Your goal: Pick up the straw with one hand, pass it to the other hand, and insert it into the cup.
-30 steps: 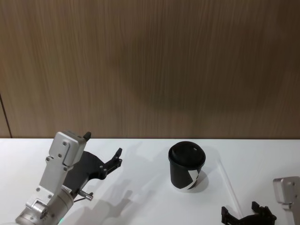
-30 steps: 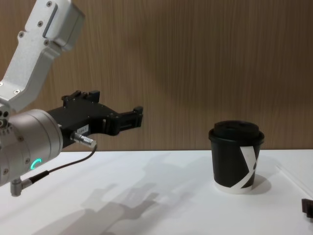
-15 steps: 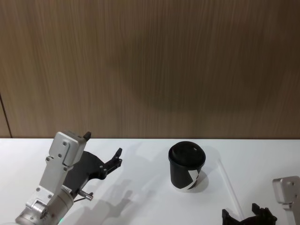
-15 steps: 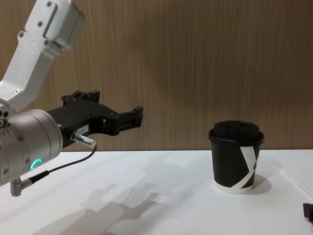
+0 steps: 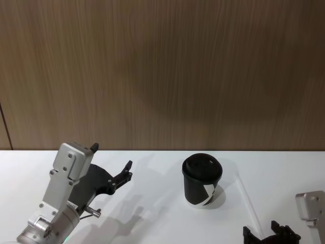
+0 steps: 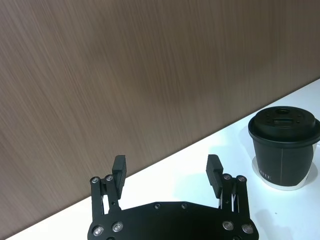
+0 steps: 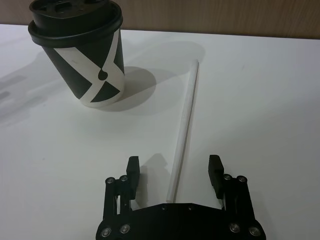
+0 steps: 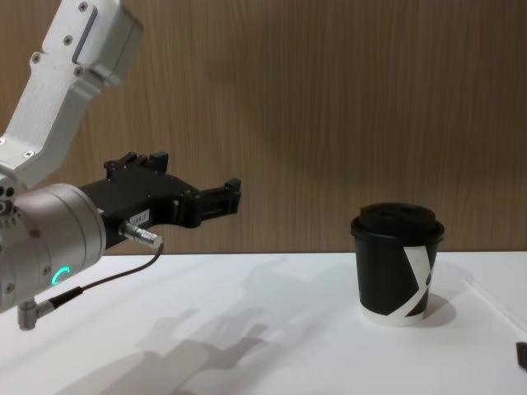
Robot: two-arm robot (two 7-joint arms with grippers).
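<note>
The black cup point(image 5: 202, 180) with its domed lid stands upright on the white table point(image 5: 152, 213), also seen from the side as the cup point(image 8: 398, 263). The white straw point(image 5: 249, 203) lies flat to its right. In the right wrist view the straw point(image 7: 186, 125) runs from beside the cup point(image 7: 82, 55) to between my fingers. My right gripper point(image 7: 174, 162) is open and straddles the straw's near end; it appears low as the right gripper point(image 5: 261, 230). My left gripper point(image 5: 111, 156) hovers open and empty left of the cup, and the left gripper point(image 6: 166, 165) faces the back wall.
A brown wood-grain wall point(image 5: 162, 76) closes off the back of the table. A thin black cable point(image 8: 107, 280) hangs from the left wrist. Bare white tabletop lies between the left gripper and the cup.
My right gripper has begun to close. The left arm, the cup and the straw have stayed put.
</note>
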